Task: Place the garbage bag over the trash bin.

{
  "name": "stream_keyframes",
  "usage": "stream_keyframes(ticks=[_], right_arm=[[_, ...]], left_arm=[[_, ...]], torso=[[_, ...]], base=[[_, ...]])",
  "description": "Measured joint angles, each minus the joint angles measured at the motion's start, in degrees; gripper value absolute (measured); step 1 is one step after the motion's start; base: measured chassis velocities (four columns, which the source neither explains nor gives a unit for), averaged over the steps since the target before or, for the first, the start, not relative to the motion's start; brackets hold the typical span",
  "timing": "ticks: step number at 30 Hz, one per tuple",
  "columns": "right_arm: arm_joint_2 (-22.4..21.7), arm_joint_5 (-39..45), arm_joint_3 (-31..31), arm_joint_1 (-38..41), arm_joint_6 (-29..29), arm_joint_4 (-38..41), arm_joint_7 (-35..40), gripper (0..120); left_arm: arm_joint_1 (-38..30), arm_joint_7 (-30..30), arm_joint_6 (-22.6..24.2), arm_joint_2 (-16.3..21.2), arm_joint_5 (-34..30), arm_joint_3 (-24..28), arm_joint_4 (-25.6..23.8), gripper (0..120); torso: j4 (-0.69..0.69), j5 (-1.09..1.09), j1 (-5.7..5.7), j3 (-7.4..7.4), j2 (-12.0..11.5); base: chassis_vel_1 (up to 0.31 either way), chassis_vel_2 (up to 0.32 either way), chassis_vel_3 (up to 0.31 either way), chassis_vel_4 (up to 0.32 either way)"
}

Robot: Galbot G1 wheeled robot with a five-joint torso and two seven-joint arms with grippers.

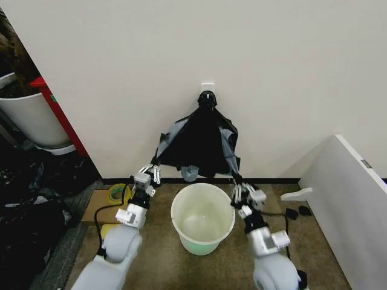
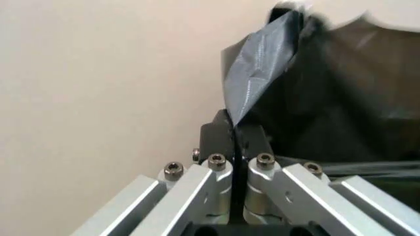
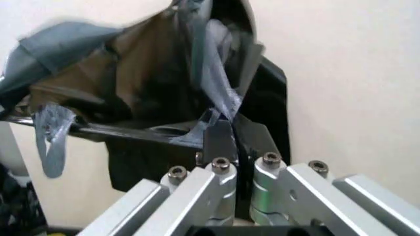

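- The thin, glossy, crinkly black plastic garbage bag (image 1: pixel 202 142) hangs spread against the cream wall (image 1: pixel 272 66), beyond and above both grippers, its top gathered at a small black hook (image 1: pixel 207 97). If that top does not come free as the arms draw back, the film could stretch or tear, I judge.
- The round cream-white plastic trash bin (image 1: pixel 203 219) stands on the brown floor (image 1: pixel 169 260) between the two grippers and just nearer the robot than the bag's lower edge. The bag is not over its rim at all. The mouth looks barely wider than the bin, so a pull that is uneven could catch one side of the rim and tip the light bucket.
- The left gripper (image 1: pixel 151 174) is clenched on the bag's left lower corner; in the left wrist view its fingers (image 2: pixel 220 137) meet flat on a grey fold of plastic. The bite is thin, so the slick film could slide out under tension.
- The right gripper (image 1: pixel 240 188) is likewise clenched on the right lower corner, a twisted strip of film running up from its fingers (image 3: pixel 220 140). Bunched plastic there may keep the mouth from opening fully.
- A loose flap (image 1: pixel 189 173) dangles between the grippers, just above the bin; it could fold inward and block the opening.
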Motion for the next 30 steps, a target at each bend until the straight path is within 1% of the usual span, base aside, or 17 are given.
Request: stream_keyframes(ticks=[1, 2, 4, 5, 7, 10, 12, 14, 15, 17, 21, 24, 25, 26, 28, 29, 30], right_arm=[[0.0, 0.0, 0.0, 0.0, 0.0, 0.0, 0.0, 0], [-0.15, -1.12, -0.38, -2.61, -0.15, 1.49, 1.1, 0], [-0.23, -2.06, -1.35, -5.44, -0.17, 3.26, 1.96, 0], [-0.23, -2.06, -1.35, -5.44, -0.17, 3.26, 1.96, 0], [-0.37, -2.29, -2.6, -7.56, -0.19, 4.77, 2.53, 0], [-0.49, -2.17, -3.43, -8.83, 0.14, 6.02, 2.52, 0], [-0.52, -0.77, -3.77, -9.79, 3.42, 7.85, -0.88, 0], [-0.31, 0.55, -2.95, -9.75, 7.16, 8.91, -5.63, 0], [-0.31, 0.55, -2.95, -9.75, 7.16, 8.91, -5.63, 0], [0.08, 2.21, -1.46, -9.32, 9.56, 10.07, -9.61, 0], [0.2, 4.24, 0.32, -8.69, 10.01, 11.77, -11.47, 0], [-0.07, 5.08, 1.25, -8.67, 9.37, 12.71, -11.28, 0], [-0.31, 5.18, 1.45, -8.77, 8.73, 13.19, -10.74, 0], [-0.68, 5.11, 1.57, -9.01, 7.42, 13.91, -9.47, 0], [-1.52, 4.78, 1.33, -9.77, 3.71, 15.46, -5.81, 0], [-1.52, 4.78, 1.33, -9.77, 3.71, 15.46, -5.81, 0], [-1.83, 4.8, 1.06, -9.99, 2.49, 15.94, -4.72, 0]], left_arm=[[0.0, 0.0, 0.0, 0.0, 0.0, 0.0, 0.0, 0], [1.78, -2.49, 0.49, -0.3, 1.54, -0.09, -1.3, 0], [3.87, -5.09, 0.99, -0.45, 3.66, -0.17, -2.93, 0], [3.87, -5.09, 0.99, -0.45, 3.66, -0.17, -2.93, 0], [5.32, -6.61, 1.42, -0.28, 4.62, -0.19, -4.61, 0], [6.2, -6.76, 1.34, -0.02, 4.42, -0.22, -6.11, 0], [6.84, -3.34, -0.48, 0.38, 1.0, -0.19, -8.28, 0], [6.92, 1.56, -2.1, 0.6, -2.93, 0.18, -9.73, 0], [6.92, 1.56, -2.1, 0.6, -2.93, 0.18, -9.73, 0], [6.92, 5.37, -2.92, 0.75, -6.77, 0.73, -10.34, 0], [6.93, 7.29, -3.05, 0.68, -9.37, 1.36, -10.36, 0], [6.89, 7.27, -2.25, 0.64, -9.52, 1.56, -10.61, 0], [6.89, 6.72, -1.45, 0.71, -9.44, 1.67, -11.07, 0], [6.93, 5.02, 0.91, 0.91, -9.3, 1.86, -12.22, 0], [7.02, 0.14, 7.3, 1.54, -10.03, 2.22, -14.99, 0], [7.02, 0.14, 7.3, 1.54, -10.03, 2.22, -14.99, 0], [6.99, -1.68, 9.69, 1.87, -10.98, 2.28, -16.09, 0]], torso=[[0.0, 0.0, 0.0, 0.0, 0.0], [0.0, -0.01, 0.0, 0.0, 0.0], [0.0, -0.01, 0.0, 0.0, 0.0], [0.0, -0.01, 0.0, 0.0, 0.0], [0.01, 0.0, 0.0, 0.0, 0.0], [0.01, 0.0, 0.0, 0.0, 0.0], [0.0, 0.0, 0.0, 0.01, 0.0], [0.01, -0.01, 0.0, 0.01, 0.0], [0.01, -0.01, 0.0, 0.01, 0.0], [0.0, 0.01, 0.0, 0.01, 0.0], [0.01, 0.0, 0.0, 0.01, 0.0], [0.0, 0.0, 0.01, 0.02, 0.0], [0.01, -0.01, 0.01, 0.02, 0.0], [0.01, -0.01, 0.01, 0.02, -0.01], [0.0, 0.0, 0.01, 0.02, -0.01], [0.0, 0.0, 0.01, 0.02, -0.01], [0.0, 0.0, 0.01, 0.01, -0.01]], base=[[0.0, 0.0, 0.0, 0.0], [0.0, 0.0, 0.0, 0.0], [0.0, 0.0, 0.0, 0.0], [0.0, 0.0, 0.0, 0.0], [0.0, 0.0, 0.0, 0.0], [0.0, 0.0, 0.0, 0.0], [0.0, 0.0, 0.0, 0.0], [0.0, 0.0, 0.0, 0.0], [0.0, 0.0, 0.0, 0.0], [0.0, 0.0, 0.0, 0.0], [0.0, 0.0, 0.0, 0.0], [0.0, 0.0, 0.0, 0.0], [0.0, 0.0, 0.0, 0.0], [0.0, 0.0, 0.0, 0.0], [0.0, 0.0, 0.0, 0.0], [0.0, 0.0, 0.0, 0.0], [0.0, 0.0, 0.0, 0.0]])
